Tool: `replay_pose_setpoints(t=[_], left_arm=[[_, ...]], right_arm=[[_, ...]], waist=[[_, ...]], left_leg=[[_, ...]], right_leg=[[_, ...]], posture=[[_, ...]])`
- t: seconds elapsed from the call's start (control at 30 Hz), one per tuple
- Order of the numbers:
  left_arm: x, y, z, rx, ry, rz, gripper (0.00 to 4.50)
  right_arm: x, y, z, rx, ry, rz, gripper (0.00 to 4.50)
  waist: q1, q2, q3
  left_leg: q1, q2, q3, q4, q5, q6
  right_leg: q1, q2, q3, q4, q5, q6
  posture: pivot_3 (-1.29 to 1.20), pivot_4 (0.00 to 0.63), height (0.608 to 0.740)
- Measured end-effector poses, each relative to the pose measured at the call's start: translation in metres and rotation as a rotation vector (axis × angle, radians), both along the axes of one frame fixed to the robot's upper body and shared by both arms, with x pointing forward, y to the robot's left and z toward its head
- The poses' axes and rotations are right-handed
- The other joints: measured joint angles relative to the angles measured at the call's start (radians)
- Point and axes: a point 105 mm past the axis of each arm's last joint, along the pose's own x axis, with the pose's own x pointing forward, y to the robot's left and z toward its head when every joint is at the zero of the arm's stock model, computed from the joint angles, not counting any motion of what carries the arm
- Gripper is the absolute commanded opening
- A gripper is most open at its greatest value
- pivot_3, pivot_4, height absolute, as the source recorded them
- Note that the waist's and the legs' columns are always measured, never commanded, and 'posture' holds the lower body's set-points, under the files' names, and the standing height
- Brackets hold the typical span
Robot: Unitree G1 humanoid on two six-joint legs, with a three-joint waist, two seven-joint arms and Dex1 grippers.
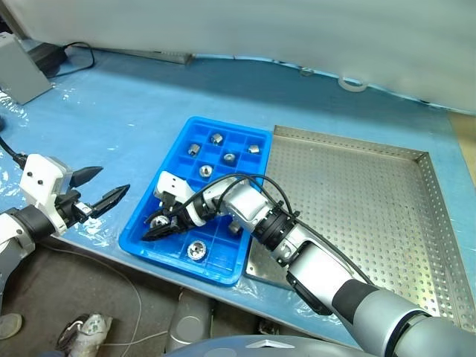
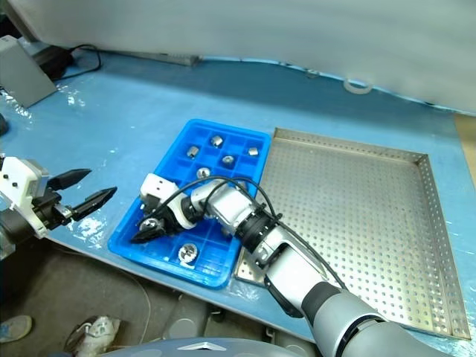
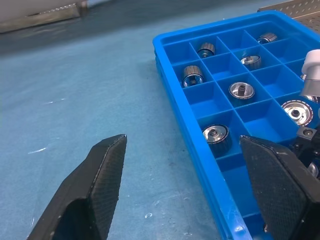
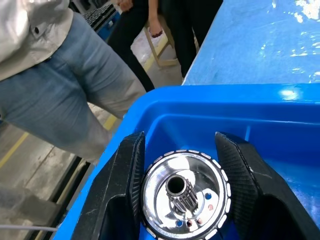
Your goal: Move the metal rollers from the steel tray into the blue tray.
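The blue tray lies on the blue table, left of the steel tray. Several metal rollers sit in its compartments, one at the far end and another near the front rim. My right gripper reaches across into the tray's near-left corner compartment. In the right wrist view its fingers are opening around a roller that rests low in that compartment. My left gripper hangs open and holds nothing, left of the blue tray and above the table edge.
A grey box and a black cable lie at the far left. A white ring sits at the back of the table. A person's legs stand beyond the table edge by the tray's corner.
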Motion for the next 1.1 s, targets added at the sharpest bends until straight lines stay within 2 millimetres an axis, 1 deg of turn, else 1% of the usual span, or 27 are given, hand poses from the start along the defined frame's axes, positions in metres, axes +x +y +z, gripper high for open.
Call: replay_pose_setpoints(t=[0.07,0.13,0.23,0.33,0.4,0.47,0.57,0.73,0.8,0.83,0.9,1.0,1.1], left_arm=[[0.001,-0.003,-0.002,-0.003,0.005,-0.012,3.81],[0.002,-0.006,-0.003,-0.005,0.009,-0.023,3.81],[0.005,-0.008,-0.001,-0.008,-0.001,-0.033,3.81],[0.007,-0.011,-0.001,-0.014,0.003,-0.047,3.81],[0.01,-0.013,-0.002,-0.022,0.007,-0.059,3.81],[0.014,-0.014,-0.002,-0.028,0.002,-0.068,3.81],[0.021,-0.019,-0.004,-0.033,0.004,-0.093,3.81],[0.032,-0.027,-0.002,-0.041,-0.004,-0.141,3.81],[0.035,-0.026,-0.003,-0.04,-0.003,-0.146,3.81],[0.036,-0.024,-0.003,-0.039,-0.01,-0.135,3.81],[0.039,-0.022,0.003,-0.027,-0.037,-0.133,3.81],[0.04,-0.022,0.0,-0.023,-0.032,-0.138,3.81],[0.041,-0.023,-0.002,-0.02,-0.025,-0.139,3.81]], right_arm=[[0.006,-0.001,-0.001,0.013,0.001,-0.04,3.12],[0.007,-0.001,-0.002,0.014,0.01,-0.051,3.74],[0.008,-0.001,-0.002,0.017,0.025,-0.053,3.74],[0.017,-0.001,0.002,-0.011,0.006,-0.075,3.74],[0.019,-0.002,0.003,-0.003,0.019,-0.085,3.74],[0.023,-0.004,0.004,0.007,0.03,-0.103,3.74],[0.028,-0.006,0.007,0.026,0.04,-0.126,3.74],[0.04,-0.008,0.022,0.08,0.06,-0.177,3.74],[0.047,-0.012,0.04,0.162,0.162,-0.216,3.74],[0.049,-0.011,0.051,0.182,0.183,-0.215,3.74],[0.049,-0.01,0.057,0.193,0.19,-0.203,3.74],[0.05,-0.011,0.055,0.183,0.191,-0.205,3.74],[0.051,-0.012,0.053,0.173,0.172,-0.207,3.74]], waist=[[0.007,0.0,0.0],[0.008,0.0,0.0],[0.007,0.0,0.0],[0.007,0.0,0.0],[0.007,0.0,0.0],[0.005,0.0,0.0],[0.001,-0.001,0.0],[-0.016,-0.001,-0.001],[-0.023,-0.001,-0.001],[-0.028,-0.002,-0.001],[-0.035,-0.004,-0.002],[-0.049,-0.005,-0.003],[-0.051,-0.005,-0.003]], left_leg=[[0.001,0.0,0.0,0.0,0.0,0.0],[0.001,0.0,0.0,0.0,0.0,0.0],[0.003,0.0,0.0,-0.001,0.0,-0.001],[0.003,0.0,0.0,-0.002,0.003,-0.004],[0.003,0.0,0.0,-0.002,0.003,-0.004],[0.003,0.0,0.0,-0.002,0.003,-0.005],[0.002,0.0,0.0,-0.002,0.003,-0.005],[0.001,0.0,0.0,-0.001,0.004,-0.005],[0.0,0.0,0.0,-0.001,0.004,-0.005],[0.0,0.0,0.001,-0.001,0.004,-0.005],[0.001,0.001,0.0,-0.001,0.004,-0.005],[-0.001,0.001,0.0,-0.001,0.005,-0.007],[-0.002,0.001,0.0,-0.001,0.005,-0.008]], right_leg=[[0.001,0.0,0.0,0.0,0.0,0.0],[0.001,0.0,0.0,0.0,0.0,0.0],[0.002,0.0,0.0,0.0,0.0,0.0],[0.001,0.0,0.0,0.001,0.0,0.0],[0.001,0.0,0.0,0.001,-0.002,0.003],[0.001,0.0,0.0,0.001,0.0,-0.001],[0.001,0.0,0.0,0.001,0.001,-0.001],[0.001,0.0,0.0,0.001,0.001,-0.001],[0.0,0.0,-0.001,0.001,0.001,-0.002],[0.0,0.0,-0.001,0.001,0.001,-0.002],[0.001,0.001,-0.002,0.001,0.001,-0.003],[0.0,0.001,-0.003,0.0,0.001,-0.003],[-0.001,0.001,-0.003,0.0,0.001,-0.003]], posture=[[0.43,0.15,0.74],[0.42,0.15,0.74],[0.41,0.15,0.74],[0.36,0.15,0.74],[0.35,0.15,0.74],[0.32,0.15,0.74],[0.29,0.15,0.74],[0.27,0.15,0.74],[0.27,0.15,0.74],[0.26,0.15,0.74],[0.26,0.15,0.74],[0.25,0.15,0.74],[0.24,0.15,0.74]])
